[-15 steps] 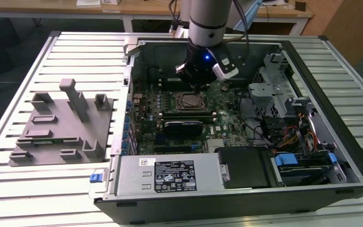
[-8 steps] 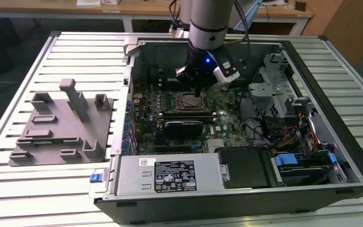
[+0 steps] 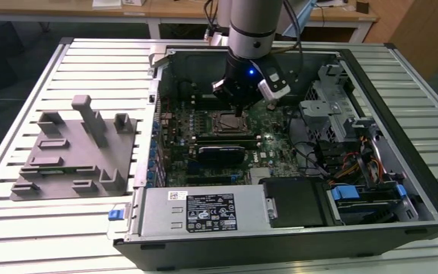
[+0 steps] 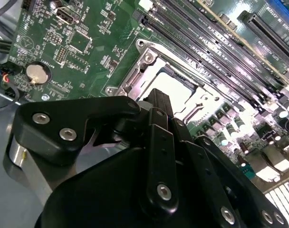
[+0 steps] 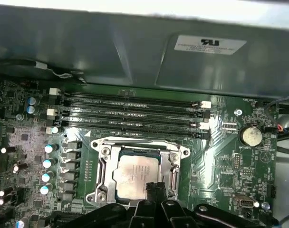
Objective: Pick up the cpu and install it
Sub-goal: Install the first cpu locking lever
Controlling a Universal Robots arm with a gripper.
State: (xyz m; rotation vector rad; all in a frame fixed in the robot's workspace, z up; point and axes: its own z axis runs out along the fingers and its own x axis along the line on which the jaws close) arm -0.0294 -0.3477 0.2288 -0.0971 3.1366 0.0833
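Observation:
The cpu, a silvery-white square, lies flat inside the socket frame on the green motherboard of the open computer case. The socket's metal bracket lies flat around it. My gripper hangs directly over the socket, with its black fingertips close together at the chip's near edge. The fingers look shut with nothing between them. In the second wrist view the black finger linkage covers part of the socket frame.
Memory slots run beside the socket, with a coin battery close by. The case wall rises behind them. A power supply and drive cage crowd the case. A grey fixture sits on the slatted table.

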